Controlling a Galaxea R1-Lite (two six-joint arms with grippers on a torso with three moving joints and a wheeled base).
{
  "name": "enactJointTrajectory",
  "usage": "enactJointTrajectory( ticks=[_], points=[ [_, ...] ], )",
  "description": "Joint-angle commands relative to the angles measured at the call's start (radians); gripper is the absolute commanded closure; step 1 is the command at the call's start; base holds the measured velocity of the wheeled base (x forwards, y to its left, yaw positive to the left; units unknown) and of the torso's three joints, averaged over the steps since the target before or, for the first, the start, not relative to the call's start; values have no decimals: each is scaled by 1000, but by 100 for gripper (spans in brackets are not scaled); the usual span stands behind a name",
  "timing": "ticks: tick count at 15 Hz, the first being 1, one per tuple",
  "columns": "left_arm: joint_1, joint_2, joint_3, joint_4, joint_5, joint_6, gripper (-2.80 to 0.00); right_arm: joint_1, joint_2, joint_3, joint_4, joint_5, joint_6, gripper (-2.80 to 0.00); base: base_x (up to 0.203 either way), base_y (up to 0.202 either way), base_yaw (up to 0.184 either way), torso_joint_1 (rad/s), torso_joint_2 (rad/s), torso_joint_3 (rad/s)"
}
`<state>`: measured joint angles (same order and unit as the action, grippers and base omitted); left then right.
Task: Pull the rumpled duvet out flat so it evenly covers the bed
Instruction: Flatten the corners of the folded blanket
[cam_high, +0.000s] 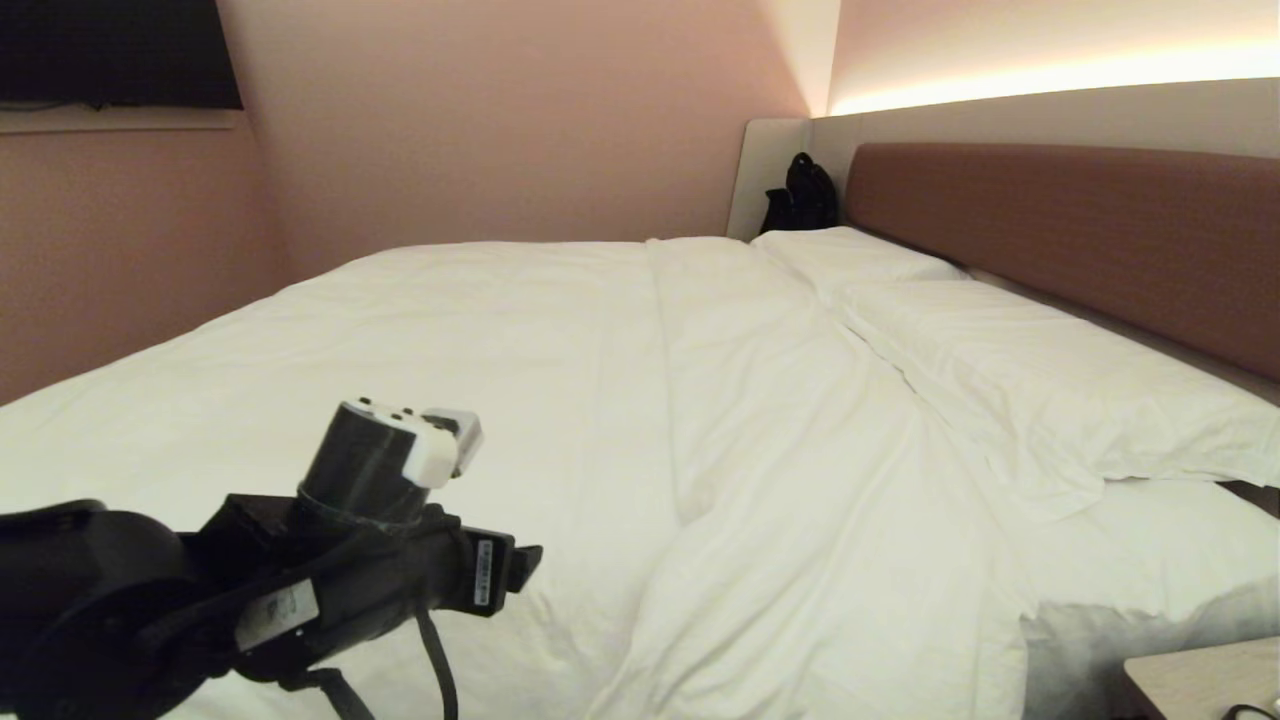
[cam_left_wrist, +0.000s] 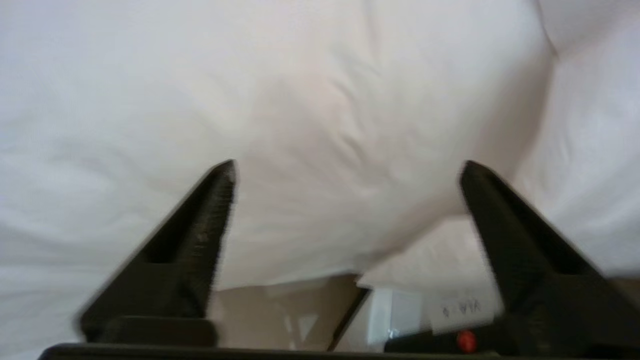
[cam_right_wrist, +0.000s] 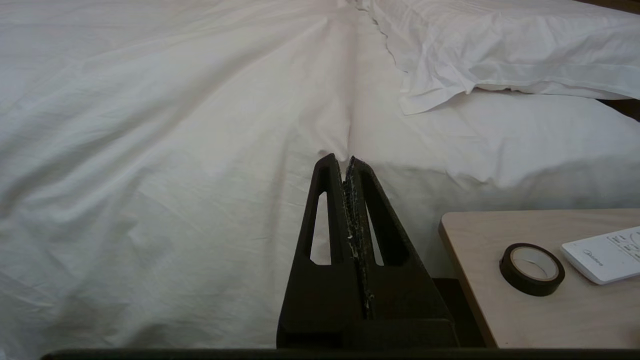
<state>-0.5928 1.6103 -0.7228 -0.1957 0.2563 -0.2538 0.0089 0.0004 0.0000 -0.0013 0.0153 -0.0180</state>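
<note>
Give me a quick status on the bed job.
Left gripper open over the duvet, holding nothing. Right gripper shut, parked near the bedside table. Duvet has a long ridge by the pillows. Nothing blocking.

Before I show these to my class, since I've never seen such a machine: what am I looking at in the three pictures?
It is a two-armed robot making a bed. One picture is from its head; the other two are from cameras on its wrists. A white duvet covers the mattress, with pillows by the headboard. The left gripper is open just above the duvet, holding nothing. The right gripper is shut and empty, beside a bedside table carrying a tape roll and a remote.
</note>
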Motion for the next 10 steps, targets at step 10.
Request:
enactJointTrajectory(
  ticks=[10],
  points=[
    [27,-254,-59,-1,279,-5,0,0,1,0,0,0,0,0,0,0,0,0,0,0]
  ],
)
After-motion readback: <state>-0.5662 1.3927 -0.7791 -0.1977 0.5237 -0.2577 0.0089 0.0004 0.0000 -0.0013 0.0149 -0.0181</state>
